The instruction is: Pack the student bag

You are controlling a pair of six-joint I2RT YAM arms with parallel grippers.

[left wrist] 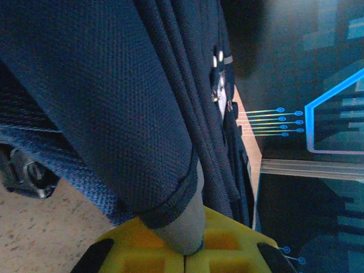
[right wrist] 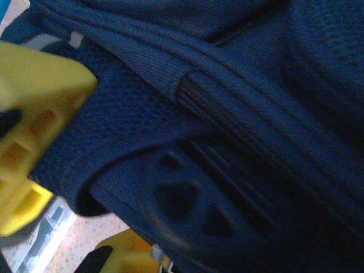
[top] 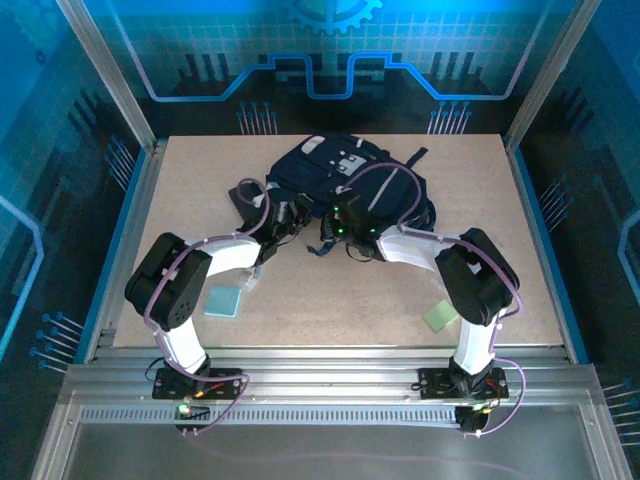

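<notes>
The bench carries the student bag, which lies toward its far middle. Both arms bend at the elbow and reach inward, their wrists meeting at the bag's near edge. At that edge, left of the bag's middle, the left pincer is clamped narrow on a fold of the bag's navy cloth. Just beside it the right pincer is closed on the bag's zipper pull. Well nearer than the bag lie a teal square and a green square.
</notes>
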